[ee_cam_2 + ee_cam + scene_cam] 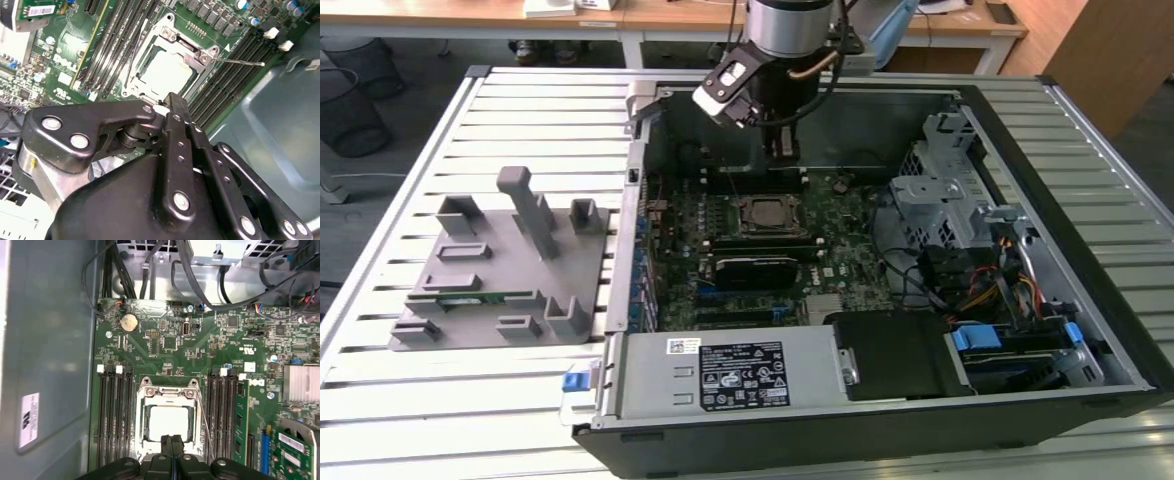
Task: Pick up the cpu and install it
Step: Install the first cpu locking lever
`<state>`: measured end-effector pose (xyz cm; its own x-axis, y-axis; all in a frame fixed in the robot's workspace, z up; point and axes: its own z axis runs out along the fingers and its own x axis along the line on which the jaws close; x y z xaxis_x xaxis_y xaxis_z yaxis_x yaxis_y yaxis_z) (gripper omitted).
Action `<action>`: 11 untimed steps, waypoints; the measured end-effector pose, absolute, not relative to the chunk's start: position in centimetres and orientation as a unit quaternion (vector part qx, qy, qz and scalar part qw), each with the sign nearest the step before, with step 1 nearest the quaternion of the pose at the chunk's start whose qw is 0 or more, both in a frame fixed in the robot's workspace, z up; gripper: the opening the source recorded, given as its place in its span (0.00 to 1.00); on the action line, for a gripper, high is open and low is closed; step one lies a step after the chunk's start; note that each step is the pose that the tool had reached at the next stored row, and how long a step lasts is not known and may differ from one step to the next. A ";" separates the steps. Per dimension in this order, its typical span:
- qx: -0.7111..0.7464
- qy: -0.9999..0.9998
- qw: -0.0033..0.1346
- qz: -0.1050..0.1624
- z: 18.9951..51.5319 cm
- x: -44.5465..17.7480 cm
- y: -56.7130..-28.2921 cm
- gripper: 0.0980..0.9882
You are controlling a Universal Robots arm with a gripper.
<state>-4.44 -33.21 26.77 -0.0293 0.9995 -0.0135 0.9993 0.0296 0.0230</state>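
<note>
Jaws are being held pressed together with nothing between them. In the exterior view the gripper [781, 150] is hanging inside the open computer case [1107, 330], above the far edge of the motherboard [841, 230]. The cpu [761, 215] is lying in the socket [736, 203], just below the fingertips and apart from them. A white and black printed label [744, 372] is being shown on the power supply, but its print is not being read off.

In the second wrist view the gripper [175, 100] is closed to a single narrow tip, hovering just beside the socket's frame [165, 32]. The cpu [167, 72] is sitting flat, its pale metal top up. A thin wire lever [240, 62] is sticking out to one side. A barcode sticker [40, 11] is carried by an expansion card.

In the first wrist view the gripper [172, 445] is overlapping the near edge of the cpu [169, 421], which is framed by the socket [145, 390], between the memory slots [112, 415]. A white sticker [30, 420] is fixed to the case wall.

The placing step is judged done and the chip released. The frame is not clamped. Any further handling is being constrained by the close slots and lever.
</note>
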 end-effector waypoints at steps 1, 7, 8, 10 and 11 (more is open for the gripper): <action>0.697 0.717 0.013 0.004 27.0 -4.4 -33.2 0.01; 0.690 0.723 0.013 0.004 27.3 -4.4 -33.2 0.01; 0.684 0.729 0.013 0.004 27.3 -4.4 -33.2 0.01; 0.670 0.742 0.013 0.004 27.3 -4.4 -33.2 0.01; 0.664 0.748 0.013 0.004 27.3 -4.4 -33.2 0.01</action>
